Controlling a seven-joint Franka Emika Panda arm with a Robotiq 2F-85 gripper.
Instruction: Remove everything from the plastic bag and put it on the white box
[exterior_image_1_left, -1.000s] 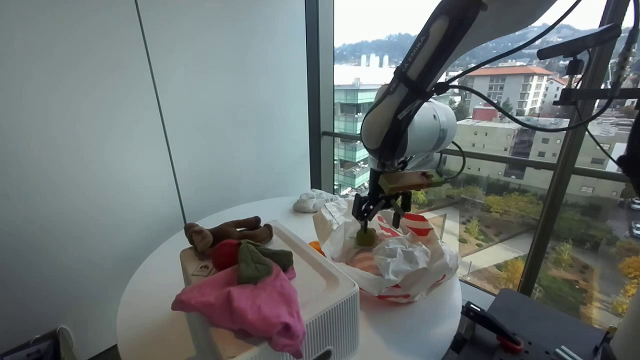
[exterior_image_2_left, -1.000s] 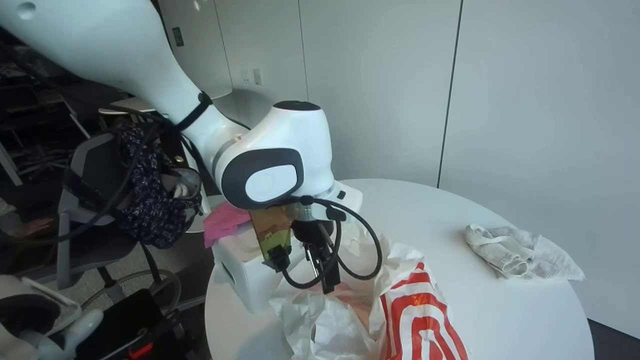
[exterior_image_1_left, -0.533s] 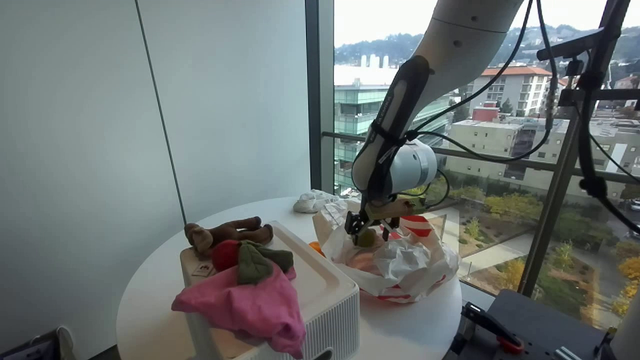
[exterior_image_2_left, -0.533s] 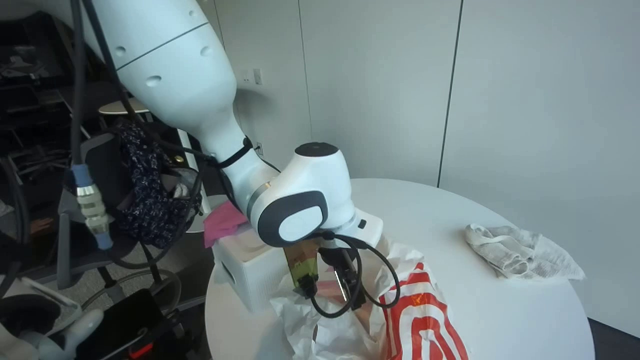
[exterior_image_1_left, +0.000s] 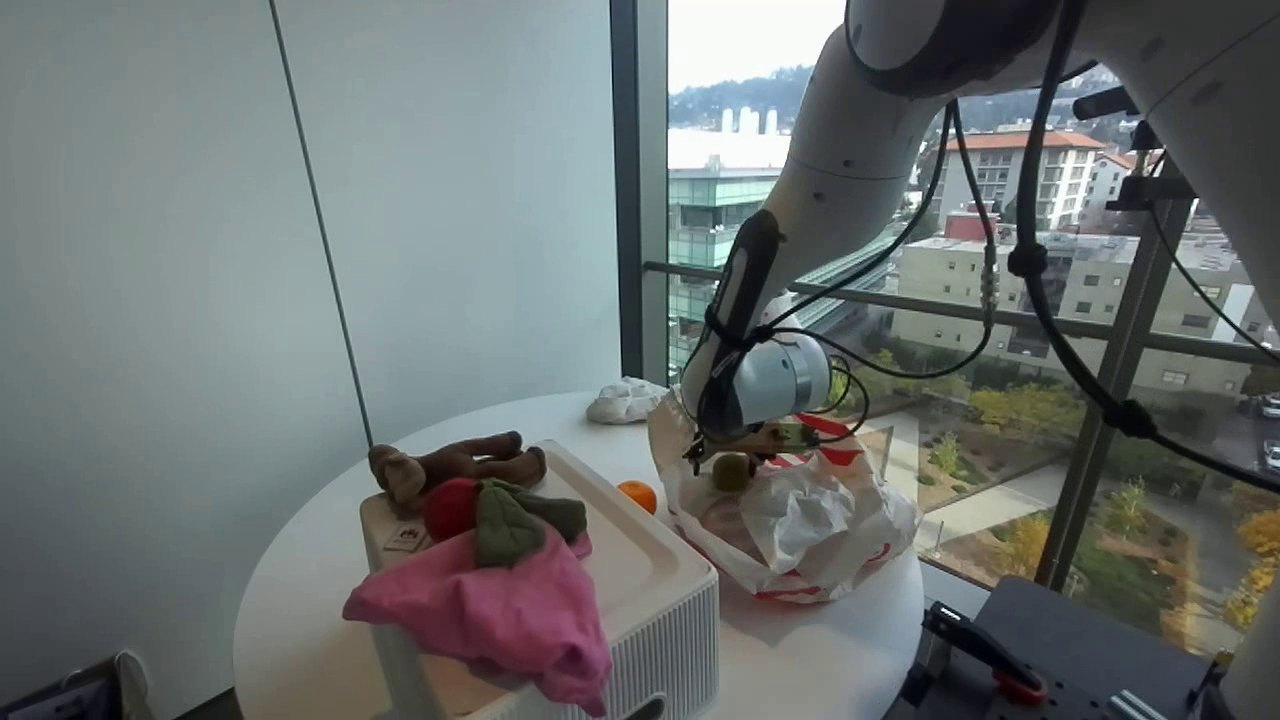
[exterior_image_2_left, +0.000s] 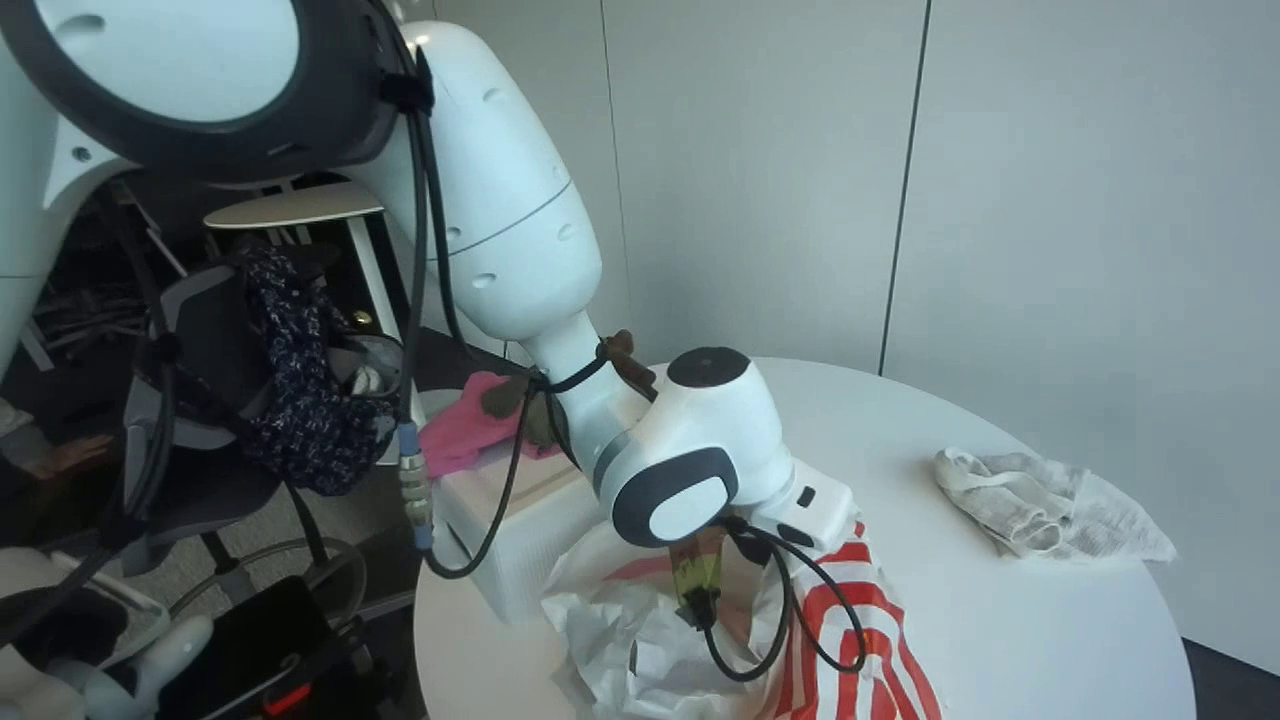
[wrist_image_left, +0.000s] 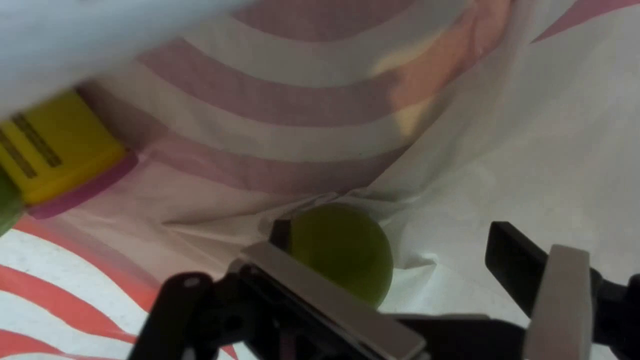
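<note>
Exterior view: orange on tbl btwn white box & bag.

A smooth white robot arm is showing round recesses and dark grey oval covers; a black strap is circling it, a black cable is carrying a silver-and-blue connector, and black jaws are bearing flat grey pads.

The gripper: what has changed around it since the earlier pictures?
The gripper has moved down in the plastic bag, whose side has shifted right in an exterior view, uncovering more of the orange fruit. Nothing was taken hold of: the gripper is open, the green fruit ungripped. The pink cloth and brown plush stayed on the white box.
</note>
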